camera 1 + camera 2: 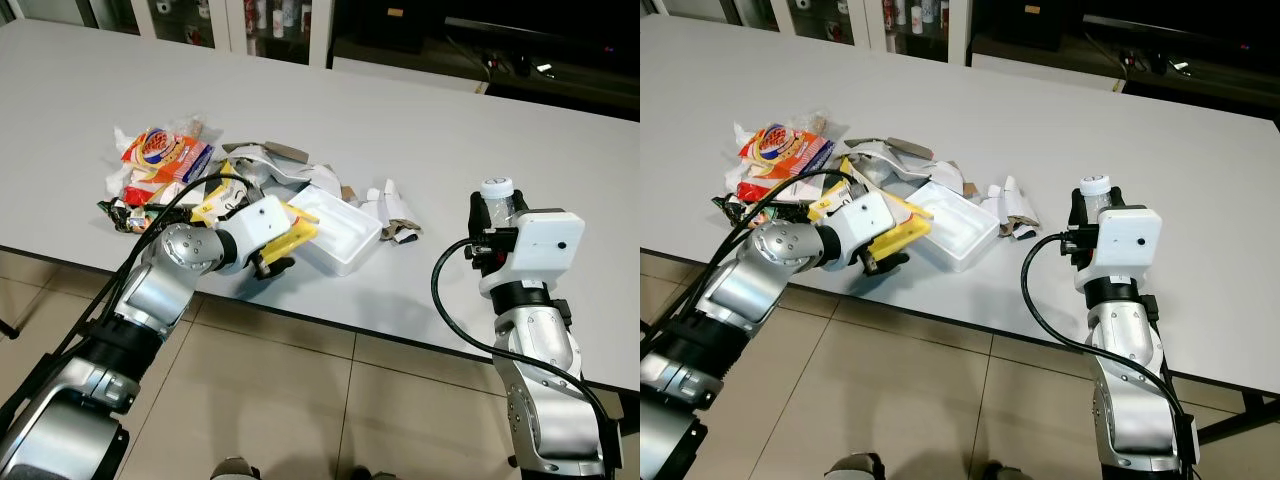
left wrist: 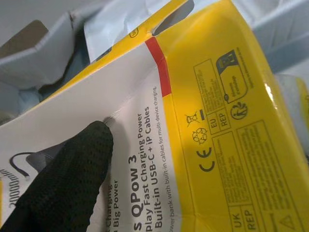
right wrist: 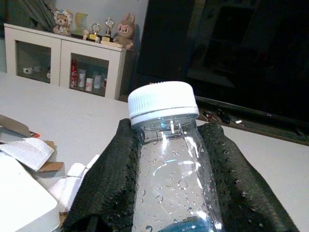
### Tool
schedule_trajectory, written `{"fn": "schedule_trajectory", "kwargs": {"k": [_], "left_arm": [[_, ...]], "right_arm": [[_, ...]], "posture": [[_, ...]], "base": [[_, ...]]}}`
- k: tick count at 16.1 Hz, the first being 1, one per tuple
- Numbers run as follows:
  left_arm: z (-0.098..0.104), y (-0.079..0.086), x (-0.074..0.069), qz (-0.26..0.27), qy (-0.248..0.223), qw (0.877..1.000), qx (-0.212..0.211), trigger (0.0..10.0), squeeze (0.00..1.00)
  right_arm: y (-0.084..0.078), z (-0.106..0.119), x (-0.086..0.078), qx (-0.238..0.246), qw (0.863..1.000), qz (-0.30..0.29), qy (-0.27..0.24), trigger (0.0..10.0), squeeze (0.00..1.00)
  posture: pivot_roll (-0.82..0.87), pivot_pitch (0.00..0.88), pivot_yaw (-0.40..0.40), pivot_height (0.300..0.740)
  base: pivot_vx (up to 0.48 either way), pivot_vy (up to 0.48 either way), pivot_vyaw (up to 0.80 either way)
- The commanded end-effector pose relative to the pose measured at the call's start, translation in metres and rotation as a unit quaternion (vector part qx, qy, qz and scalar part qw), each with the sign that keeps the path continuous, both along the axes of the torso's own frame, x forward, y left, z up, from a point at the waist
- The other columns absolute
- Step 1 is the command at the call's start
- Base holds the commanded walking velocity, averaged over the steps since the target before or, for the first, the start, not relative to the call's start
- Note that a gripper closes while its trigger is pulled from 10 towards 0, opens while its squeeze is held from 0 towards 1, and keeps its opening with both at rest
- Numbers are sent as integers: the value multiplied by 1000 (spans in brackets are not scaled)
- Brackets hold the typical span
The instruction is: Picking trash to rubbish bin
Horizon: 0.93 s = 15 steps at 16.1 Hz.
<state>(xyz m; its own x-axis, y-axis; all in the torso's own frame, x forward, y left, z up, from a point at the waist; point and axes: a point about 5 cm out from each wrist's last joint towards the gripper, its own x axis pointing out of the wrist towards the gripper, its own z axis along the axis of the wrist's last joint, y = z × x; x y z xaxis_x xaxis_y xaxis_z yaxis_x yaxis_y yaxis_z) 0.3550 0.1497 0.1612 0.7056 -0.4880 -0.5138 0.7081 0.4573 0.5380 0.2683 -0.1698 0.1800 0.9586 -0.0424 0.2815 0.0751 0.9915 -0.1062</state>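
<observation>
Between mesh-padded jaws, clear beaded bottle [image 3: 171, 179]

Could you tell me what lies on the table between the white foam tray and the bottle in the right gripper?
Torn white and brown card scraps beside the foam tray, then bare table up to the bottle, per the left eye view.

My left arm reached forward with its elbow bent, my left gripper [image 1: 283, 243] seemingly clamped, though I saw just one black finger [image 2: 72, 179] pressing down. My right arm rose upright from below, and my right gripper [image 3: 169, 159] had both fingers [image 3: 113, 179] closed tight.
</observation>
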Motion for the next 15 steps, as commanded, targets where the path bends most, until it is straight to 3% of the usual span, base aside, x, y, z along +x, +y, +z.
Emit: {"fn": "schedule_trajectory", "kwargs": {"k": [1, 2, 3, 4, 15], "left_arm": [[4, 1, 5, -6, -18, 1000, 20, 10000, 0], [4, 3, 8, -3, -27, 999, 26, 8431, 0], [5, 3, 10, -1, -38, 999, 27, 1843, 0], [6, 3, 12, -2, -44, 999, 21, 0, 0], [13, -2, 19, -16, -79, 997, -6, 0, 0]], "right_arm": [[-2, -1, -2, -2, 1000, -4, -1, 10000, 0], [-2, -1, -3, -3, 1000, -5, -1, 10000, 0], [-2, -1, -3, -4, 1000, -5, -1, 10000, 0], [-2, -1, -3, -4, 1000, -5, -1, 10000, 0], [-1, 0, -4, -10, 1000, -3, -2, 10000, 0]], "posture": [[238, 110, -53, 740], [238, 110, -53, 740], [238, 110, -53, 740], [238, 110, -53, 740], [229, 108, -51, 740]], "base": [[0, 0, 0], [0, 0, 0], [0, 0, 0], [0, 0, 0], [0, 0, 0]]}}
